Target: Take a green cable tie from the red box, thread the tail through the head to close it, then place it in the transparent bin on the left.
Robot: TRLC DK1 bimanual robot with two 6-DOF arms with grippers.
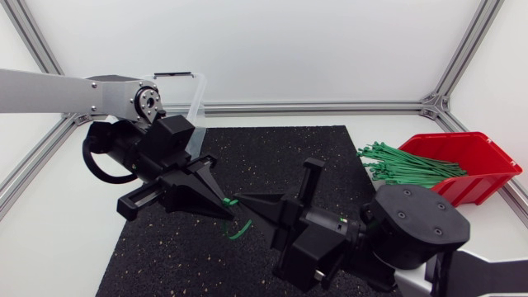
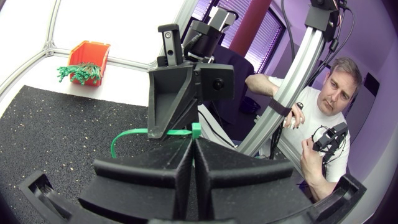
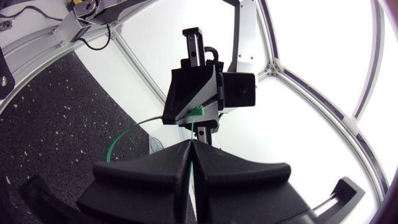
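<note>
Over the middle of the black mat, a green cable tie [image 1: 233, 216] hangs between my two grippers, bent into a loop that droops below them. My left gripper [image 1: 221, 206] is shut on one end. The right gripper [image 1: 245, 199] faces it tip to tip and is shut on the strap. In the left wrist view the tie's head [image 2: 196, 129] sits just above my own shut gripper [image 2: 193, 143], with the right gripper [image 2: 169, 133] right ahead. The right wrist view shows the tie [image 3: 196, 112] at the left gripper [image 3: 185, 117], with a strip running down to my own gripper [image 3: 192, 144].
The red box [image 1: 483, 157] stands at the right with a bundle of several green ties [image 1: 406, 165] sticking out toward the mat [image 1: 280, 157]. The transparent bin [image 1: 196, 97] sits at the back left, partly behind my left arm.
</note>
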